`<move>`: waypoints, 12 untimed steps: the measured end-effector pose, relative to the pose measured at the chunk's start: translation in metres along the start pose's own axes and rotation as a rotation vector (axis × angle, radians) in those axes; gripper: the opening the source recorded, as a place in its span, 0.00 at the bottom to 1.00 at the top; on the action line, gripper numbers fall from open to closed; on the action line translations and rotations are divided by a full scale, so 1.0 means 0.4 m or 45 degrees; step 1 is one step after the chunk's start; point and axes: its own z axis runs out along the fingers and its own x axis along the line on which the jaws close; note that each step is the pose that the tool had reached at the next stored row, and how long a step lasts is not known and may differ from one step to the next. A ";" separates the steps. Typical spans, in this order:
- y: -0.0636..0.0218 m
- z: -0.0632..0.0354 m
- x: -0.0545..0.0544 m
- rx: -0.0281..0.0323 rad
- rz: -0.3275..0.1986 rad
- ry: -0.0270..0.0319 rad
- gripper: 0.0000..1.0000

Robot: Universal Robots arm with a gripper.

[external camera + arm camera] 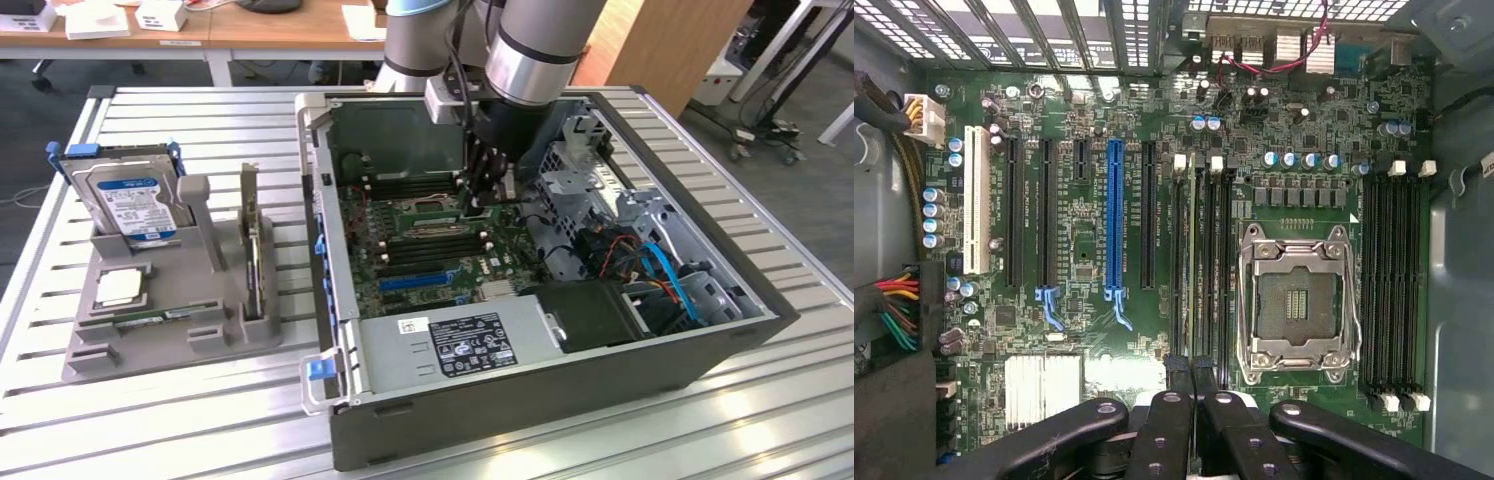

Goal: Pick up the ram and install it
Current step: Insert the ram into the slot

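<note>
The slatted table (160,430) carries a grey holder (234,335) by its edge at the exterior view's left, where we see the ram (158,319) lying flat. We judge it light, stiff and fragile, best held by its long edges. The gripper (491,198) hangs clenched on another ram inside the case (534,400).

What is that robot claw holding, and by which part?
Apparently the ram, a thin stick seen edge-on, pinched along its upper edge by the shut gripper, standing among the memory slots beside the CPU socket.

hard drive (130,203) and power supply (454,345) labels carry no legible text.
</note>
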 end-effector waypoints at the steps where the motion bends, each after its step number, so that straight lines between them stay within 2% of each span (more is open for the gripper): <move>1: 0.000 0.000 0.000 0.0000 0.000 -0.0002 0.11; 12: 0.000 0.011 0.001 0.0000 0.000 -0.0002 0.11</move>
